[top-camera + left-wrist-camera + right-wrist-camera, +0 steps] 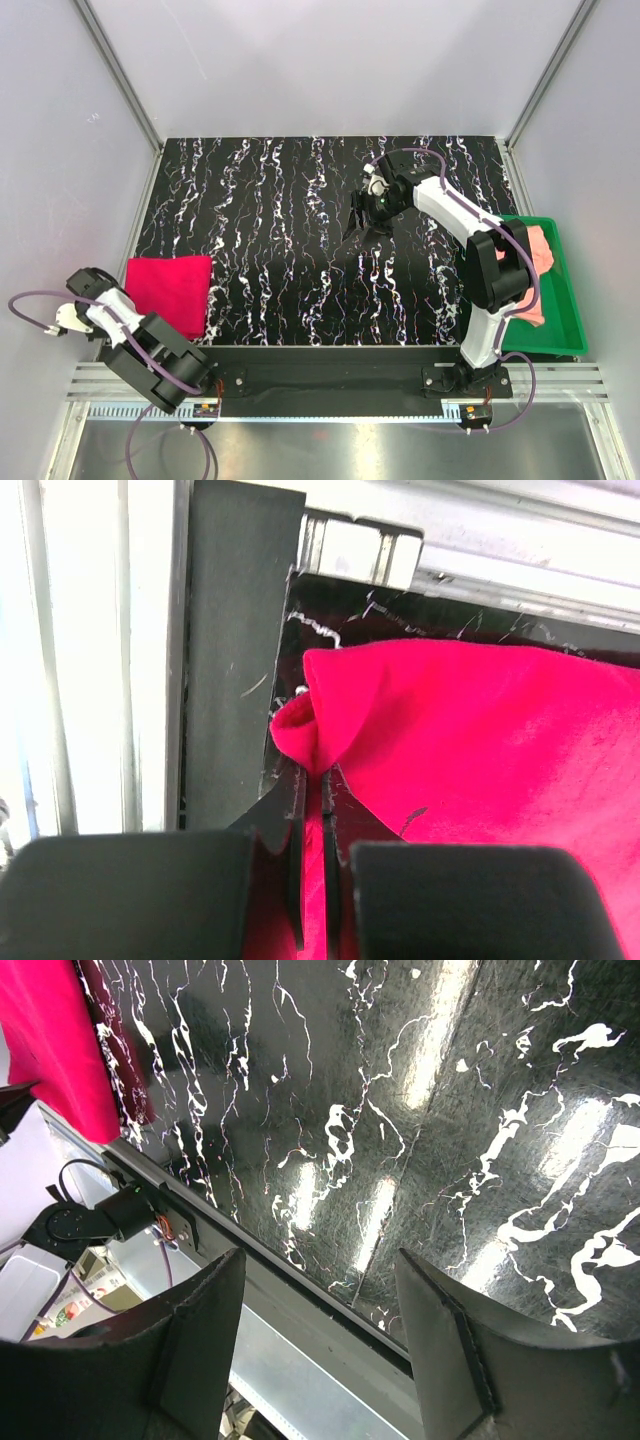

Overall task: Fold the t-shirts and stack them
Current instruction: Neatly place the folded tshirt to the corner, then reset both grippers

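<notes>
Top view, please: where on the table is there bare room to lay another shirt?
Bare: the table in the middle and far-left, between the red t-shirt and the open right end effector. Crowded: the right edge, with green tray and pink t-shirt.

A black worktop (300, 200) veined with white, like marble, fills the middle of an enclosed cell. Behind its far edge rises a plain pale grey back wall (330, 60), and matching panels, the left wall (50, 150) and the right wall (600, 120), stand along its two sides. Slanting aluminium struts (120, 75) mark the corners where the panels meet behind the worktop. Along its near edge runs a slotted aluminium rail (330, 385), with a dull metal sheet (330, 450) just in front. The worktop's glossy surface throws back long bright streaks of overhead light (435, 1040).
</notes>
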{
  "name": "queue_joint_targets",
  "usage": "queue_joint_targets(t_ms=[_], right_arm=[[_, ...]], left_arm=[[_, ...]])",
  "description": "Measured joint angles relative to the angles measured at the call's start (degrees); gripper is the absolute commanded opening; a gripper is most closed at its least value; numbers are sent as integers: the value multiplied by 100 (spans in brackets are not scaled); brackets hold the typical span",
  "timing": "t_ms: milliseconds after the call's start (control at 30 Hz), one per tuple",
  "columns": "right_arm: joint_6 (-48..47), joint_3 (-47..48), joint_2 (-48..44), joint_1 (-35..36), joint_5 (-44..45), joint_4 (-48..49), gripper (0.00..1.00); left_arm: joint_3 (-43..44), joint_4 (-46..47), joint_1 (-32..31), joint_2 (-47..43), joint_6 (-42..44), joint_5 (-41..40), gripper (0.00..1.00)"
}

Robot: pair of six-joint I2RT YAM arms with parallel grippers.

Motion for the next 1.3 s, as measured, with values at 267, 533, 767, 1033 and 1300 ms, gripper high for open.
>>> queue_joint_targets(t_ms=[267, 533, 767, 1033, 1300], right_arm=[[0, 11, 120, 0, 0, -4, 68], [-2, 9, 120, 0, 0, -2, 68], [-2, -59, 120, 0, -2, 2, 68], [52, -599, -133, 0, 31, 81, 73], [1027, -2820, -2382, 0, -11, 1314, 100]], left_arm=[[155, 131, 0, 286, 323, -13, 18], [535, -42, -433, 155, 343, -291, 99], [914, -621, -2599, -297, -474, -599, 99], [3622, -776, -7471, 1591, -844, -1163, 99], [2835, 1405, -9624, 1235, 46, 520, 99]])
